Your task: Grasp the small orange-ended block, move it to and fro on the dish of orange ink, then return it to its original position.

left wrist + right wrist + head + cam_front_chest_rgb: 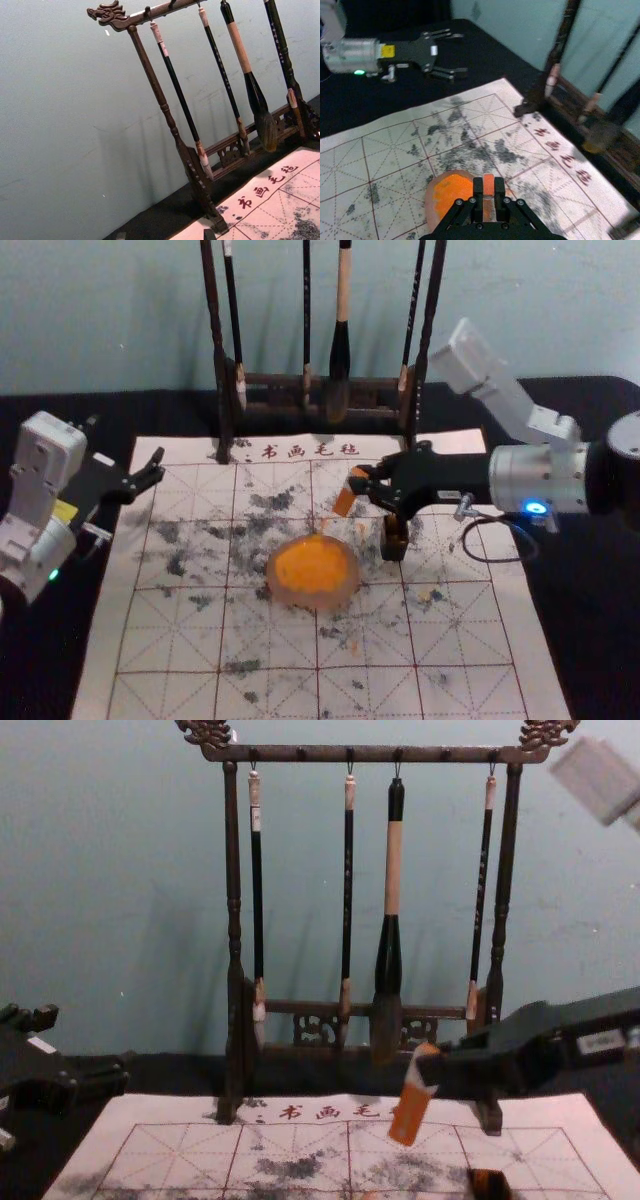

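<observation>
Head view: holding the orange-ended block aslant at one o'clock from the ink dish — in the right gripper, jaws closed on its upper end. Probably best to straighten it, carry it to the dark box at two o'clock, then set it back there softly and let go. Parked at ten o'clock, with jaws spread: left gripper.

Left wrist view: reading 书画毛毡 along the mat.

Right wrist view: pinching the block squarely; on the left arm, a yellow label, unreadable.

Chest view: lower end hanging above the mat — lettering on brush handles too fine to read.
</observation>
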{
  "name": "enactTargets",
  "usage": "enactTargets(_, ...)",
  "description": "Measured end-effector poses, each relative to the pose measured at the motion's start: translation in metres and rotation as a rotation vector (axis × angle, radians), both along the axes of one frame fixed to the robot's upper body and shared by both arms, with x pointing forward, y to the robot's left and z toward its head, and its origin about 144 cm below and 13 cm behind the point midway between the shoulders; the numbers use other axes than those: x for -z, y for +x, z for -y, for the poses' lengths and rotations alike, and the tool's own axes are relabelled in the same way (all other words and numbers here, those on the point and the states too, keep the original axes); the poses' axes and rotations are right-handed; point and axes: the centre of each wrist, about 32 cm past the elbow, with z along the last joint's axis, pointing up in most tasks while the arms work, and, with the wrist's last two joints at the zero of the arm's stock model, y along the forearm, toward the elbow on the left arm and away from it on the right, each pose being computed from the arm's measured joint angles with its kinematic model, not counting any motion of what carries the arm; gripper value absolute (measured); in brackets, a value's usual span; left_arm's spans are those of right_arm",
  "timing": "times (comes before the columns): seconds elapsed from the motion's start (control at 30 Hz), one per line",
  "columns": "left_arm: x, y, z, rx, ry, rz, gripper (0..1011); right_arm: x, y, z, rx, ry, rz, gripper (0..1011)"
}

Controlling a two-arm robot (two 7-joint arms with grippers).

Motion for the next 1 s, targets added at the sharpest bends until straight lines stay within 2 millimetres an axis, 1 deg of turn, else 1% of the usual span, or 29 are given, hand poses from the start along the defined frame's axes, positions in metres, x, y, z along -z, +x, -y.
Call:
enactTargets(0.03, 0.0, 0.0, 0.0, 0.0, 0.0, 0.0, 1001, -0.002, -0.005, 0.003, 0.021, 0.004, 0.001, 104)
enactTargets(0.07, 0.0, 0.0, 0.0, 0.0, 0.0, 0.0, 1001, -0.002, -0.005, 0.003, 0.021, 0.004, 0.001, 104)
enactTargets(0.1, 0.0, 0.0, 0.0, 0.0, 0.0, 0.0, 1001, -0.006, -0.013, 0.007, 0.06, 0.007, 0.004, 104)
enactTargets(0.13, 0.0, 0.0, 0.0, 0.0, 0.0, 0.0, 1001, -0.006, -0.013, 0.007, 0.06, 0.007, 0.004, 104)
enactTargets(0.17, 0.0, 0.0, 0.0, 0.0, 0.0, 0.0, 1001, -0.008, -0.019, 0.01, 0.086, 0.007, 0.003, 104)
enactTargets(0.3, 0.0, 0.0, 0.0, 0.0, 0.0, 0.0, 1001, -0.009, -0.032, 0.016, 0.142, 0.003, 0.0, 104)
enactTargets(0.4, 0.0, 0.0, 0.0, 0.0, 0.0, 0.0, 1001, -0.007, -0.041, 0.02, 0.186, -0.007, -0.01, 104)
enactTargets(0.57, 0.0, 0.0, 0.0, 0.0, 0.0, 0.0, 1001, -0.001, -0.051, 0.025, 0.228, -0.022, -0.03, 104)
enactTargets(0.77, 0.0, 0.0, 0.0, 0.0, 0.0, 0.0, 1001, 0.004, -0.054, 0.026, 0.24, -0.027, -0.043, 104)
enactTargets(1.0, 0.0, 0.0, 0.0, 0.0, 0.0, 0.0, 1002, 0.01, -0.049, 0.025, 0.248, -0.033, -0.056, 104)
